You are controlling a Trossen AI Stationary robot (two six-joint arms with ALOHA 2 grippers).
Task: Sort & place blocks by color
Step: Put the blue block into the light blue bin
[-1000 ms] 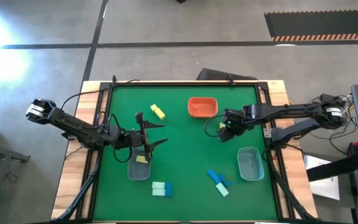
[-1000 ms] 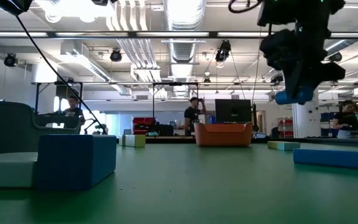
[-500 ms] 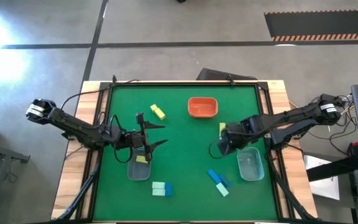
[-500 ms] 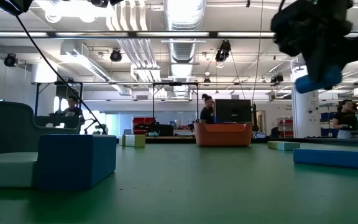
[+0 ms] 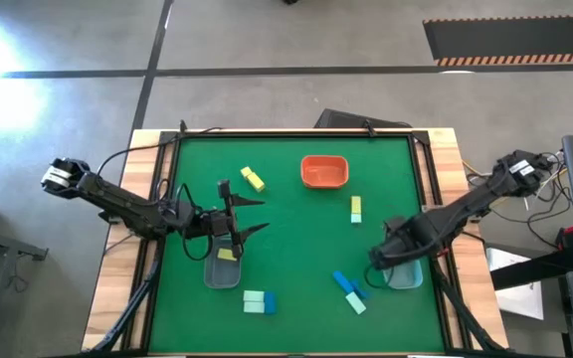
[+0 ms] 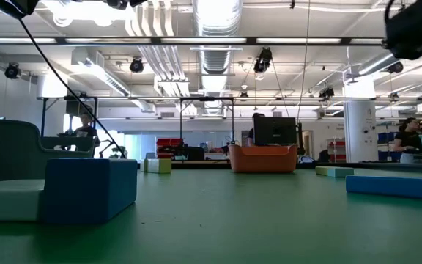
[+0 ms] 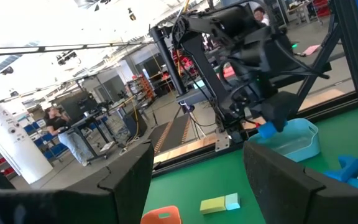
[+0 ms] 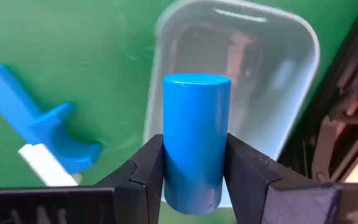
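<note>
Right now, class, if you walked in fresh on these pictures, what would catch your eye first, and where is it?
First, the right gripper, clamped on a blue cylinder block right over the rim of the clear bin on the mat's right side. Next, the orange tray glowing at the far middle of the green mat. Then the left gripper, open above another clear bin holding a yellow block.

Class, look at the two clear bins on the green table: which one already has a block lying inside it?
The clear bin below the left gripper: a yellow block lies inside. The bluish bin is empty; the right gripper holds a blue cylinder above its edge.
</note>
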